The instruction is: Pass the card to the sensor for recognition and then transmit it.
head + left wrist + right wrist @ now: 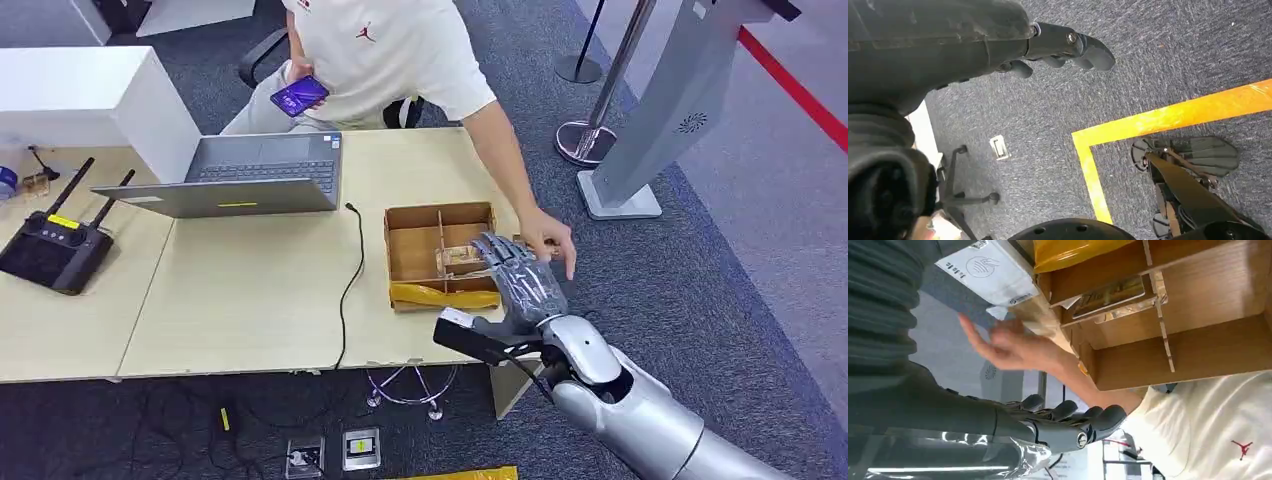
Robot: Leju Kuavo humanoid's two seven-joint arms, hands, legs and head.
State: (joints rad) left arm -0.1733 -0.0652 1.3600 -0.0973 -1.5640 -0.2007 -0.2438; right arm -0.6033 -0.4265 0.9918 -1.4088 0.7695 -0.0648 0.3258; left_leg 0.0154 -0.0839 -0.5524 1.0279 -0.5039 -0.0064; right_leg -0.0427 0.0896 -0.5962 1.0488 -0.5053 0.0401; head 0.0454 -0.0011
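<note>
Progress looks early: the right hand (520,285) hovers over the right edge of the divided cardboard box (440,256) on the tabletop (260,300), its fingers (505,262) stretched out flat over the compartments and gripping nothing that I can see. A card (1108,296), tan and printed, lies in a narrow slot of the box in the right wrist view, apart from the robot's fingers. A person's hand (548,238) rests at the box's right side, just beside the robot's hand, and in the wrist view it reaches toward a white block with a contactless symbol (990,272), probably the sensor. The left hand (1063,50) hangs over the carpet, fingers loosely curled and empty. By my judgement picking up, presenting and handing over the card all remain.
</note>
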